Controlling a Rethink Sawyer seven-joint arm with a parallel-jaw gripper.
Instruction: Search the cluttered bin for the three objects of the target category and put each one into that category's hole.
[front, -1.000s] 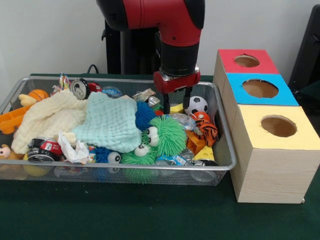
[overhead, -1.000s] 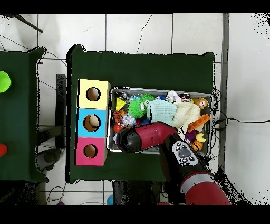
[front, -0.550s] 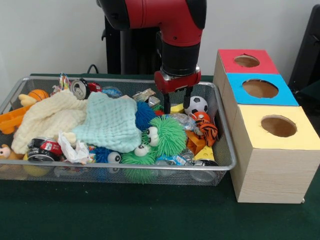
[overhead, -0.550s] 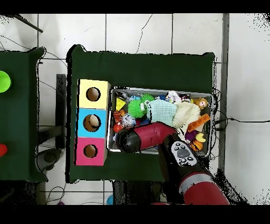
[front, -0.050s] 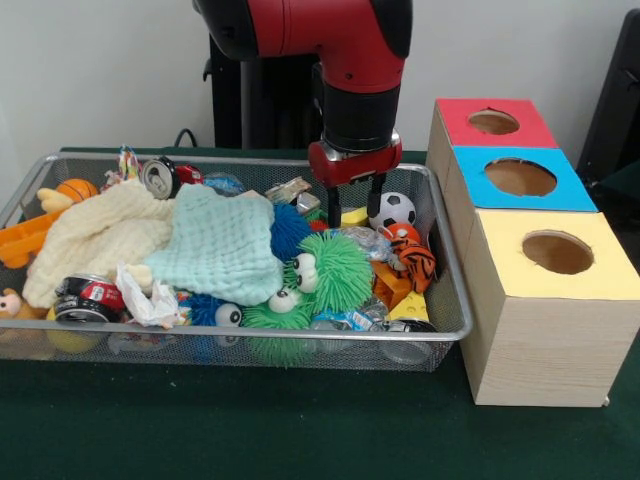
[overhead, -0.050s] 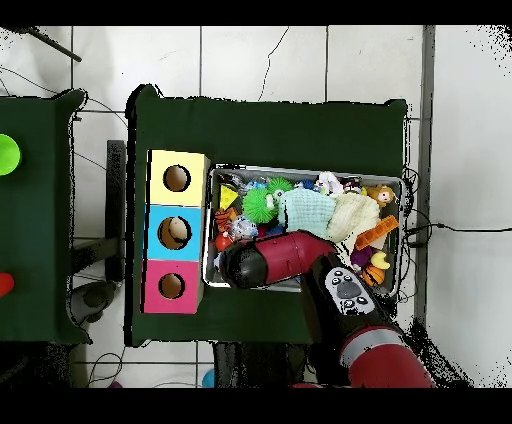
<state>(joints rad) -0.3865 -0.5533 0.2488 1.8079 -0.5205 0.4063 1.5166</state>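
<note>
Robotics laboratory: industrial arm (front, -0.050s: 330, 40) at 12 o'clock, green-clothed table (front, -0.050s: 250, 430), tiled floor (overhead, -0.050s: 260, 60), trailing cables (overhead, -0.050s: 455, 228).

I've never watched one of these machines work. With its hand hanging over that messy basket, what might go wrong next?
Mostly guesses:
1. The open hand hangs among tightly packed toys; coming down, it could pinch the wrapper or green puffball along with its target.
2. The soccer ball beside it is round and might roll away if nudged.
3. The cloths cover much of the basket, so wanted items may stay hidden.
</note>
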